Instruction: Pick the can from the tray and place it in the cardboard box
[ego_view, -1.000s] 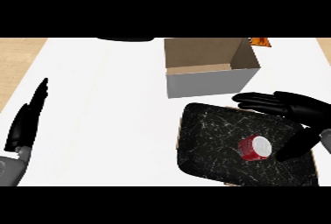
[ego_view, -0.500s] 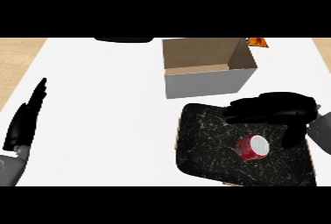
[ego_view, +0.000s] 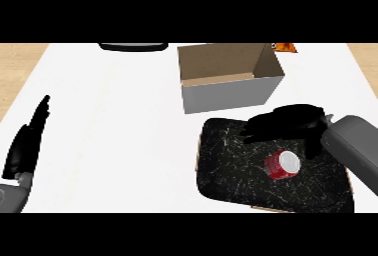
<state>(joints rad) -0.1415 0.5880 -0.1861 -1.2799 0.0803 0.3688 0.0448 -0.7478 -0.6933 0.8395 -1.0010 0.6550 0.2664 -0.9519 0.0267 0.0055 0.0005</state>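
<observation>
White counter (ego_view: 118, 125) | can (ego_view: 283, 165) on tray (ego_view: 229, 170) | right hand (ego_view: 284, 125) above, fingers apparently curled, empty | cardboard box (ego_view: 229, 92) behind | left hand (ego_view: 26, 142) open

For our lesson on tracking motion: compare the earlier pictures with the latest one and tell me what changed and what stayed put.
The right hand has swung in over the tray, its fingers curling from spread to bent, and now hovers just beyond the can, not yet holding it. The can, tray, box and the resting left hand at the left edge stayed as they were.
</observation>
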